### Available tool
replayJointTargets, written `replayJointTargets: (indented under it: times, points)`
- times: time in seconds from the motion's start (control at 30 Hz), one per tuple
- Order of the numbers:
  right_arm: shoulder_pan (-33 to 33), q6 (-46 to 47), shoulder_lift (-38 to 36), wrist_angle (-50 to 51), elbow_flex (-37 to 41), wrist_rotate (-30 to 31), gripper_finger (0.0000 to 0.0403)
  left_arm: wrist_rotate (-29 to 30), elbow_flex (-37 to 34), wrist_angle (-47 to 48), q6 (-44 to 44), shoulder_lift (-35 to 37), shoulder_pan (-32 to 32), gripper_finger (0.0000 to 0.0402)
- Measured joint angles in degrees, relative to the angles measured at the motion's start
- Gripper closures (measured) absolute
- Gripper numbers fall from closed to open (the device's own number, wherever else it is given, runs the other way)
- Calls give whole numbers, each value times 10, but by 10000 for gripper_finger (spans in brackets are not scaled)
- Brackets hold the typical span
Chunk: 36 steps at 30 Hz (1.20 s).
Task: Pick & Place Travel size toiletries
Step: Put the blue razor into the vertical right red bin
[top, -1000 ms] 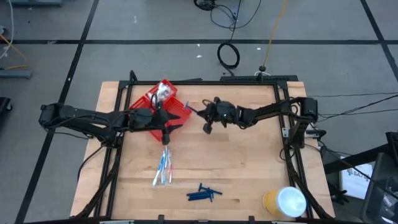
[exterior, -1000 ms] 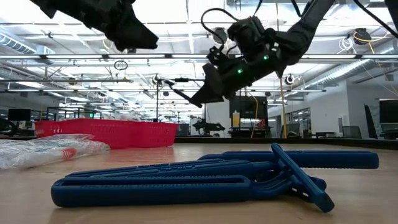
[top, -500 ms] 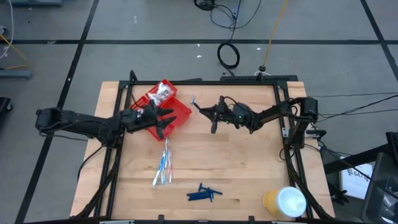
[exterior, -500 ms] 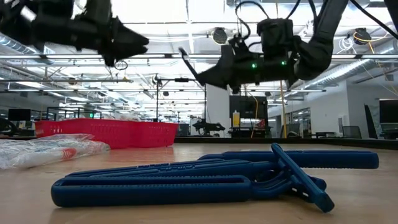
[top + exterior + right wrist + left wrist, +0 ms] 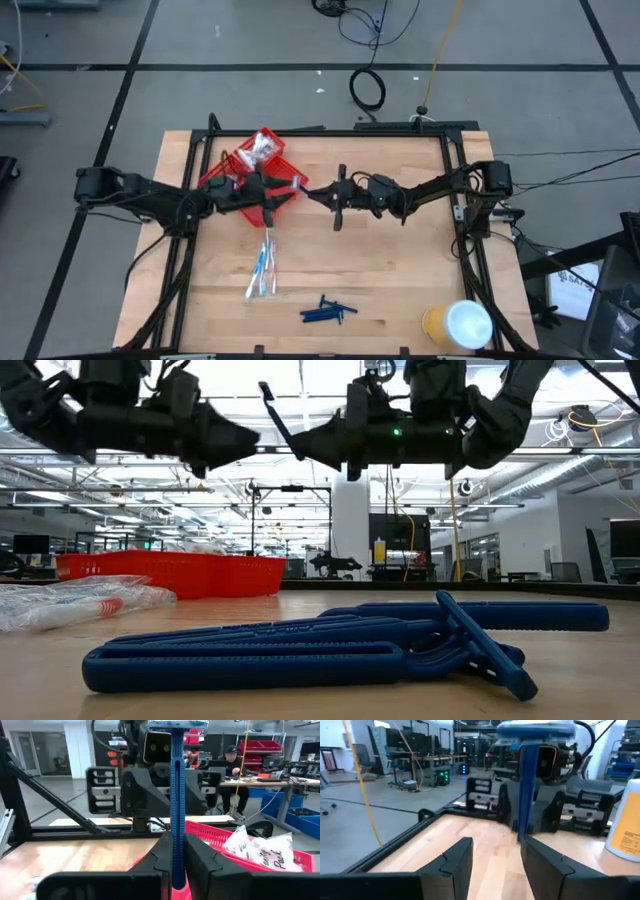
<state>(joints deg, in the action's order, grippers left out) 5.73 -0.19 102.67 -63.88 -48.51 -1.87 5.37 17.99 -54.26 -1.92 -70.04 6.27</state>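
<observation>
My right gripper hangs above the table's middle, shut on a dark blue razor. The razor's head points at my left gripper. That gripper faces it from the left, fingers open, at the near edge of the red tray. In the left wrist view the razor's handle stands just ahead of the gap. Wrapped blue-and-white toothbrushes and more blue razors lie flat on the near table. White packets sit in the tray. My right gripper pinches the razor's handle between its two fingers, coming level from the table's right. The razor runs on past the fingertips along them, lifted clear, its head end slanting upward toward the left arm. Whether my left gripper touches the razor cannot be told.
A large yellow tub with a white top stands at the table's near right corner. In the low view the loose blue razors fill the foreground, with the wrapped toothbrushes to their left. Bare wood lies between tray and near items.
My right gripper tipped from slanting down to level and moved left, carrying the razor toward the left gripper. My left gripper also tipped up to level, drew back left, then came right again, so the two now face each other closely above the table.
</observation>
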Motion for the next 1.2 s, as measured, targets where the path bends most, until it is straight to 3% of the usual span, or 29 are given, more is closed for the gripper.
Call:
replayJointTargets:
  times: [0.27, 0.67, 0.77, 0.93, 1.0, 1.1, 1.2]
  points:
    - [-10, -12, -1, 8, -6, 0, 385, 0, 70, 1, 31, -65, -27, 240]
    - [-10, -14, -1, 16, -5, -13, 385, 4, 91, 4, 63, -68, -38, 243]
    - [-10, -15, -1, 19, -5, -13, 385, 6, 91, 4, 72, -68, -38, 271]
    - [-10, -20, -1, 25, -5, -12, 380, 1, 91, 8, 76, -68, -38, 373]
    - [-10, -22, -1, 33, -5, -12, 373, 2, 91, 11, 61, -68, -34, 385]
    - [-8, -19, -1, 56, -6, -2, 353, 56, 91, 28, 48, -68, -32, 379]
    - [-3, -1, 1, 83, -4, 0, 327, 171, 91, 86, 49, -38, -26, 389]
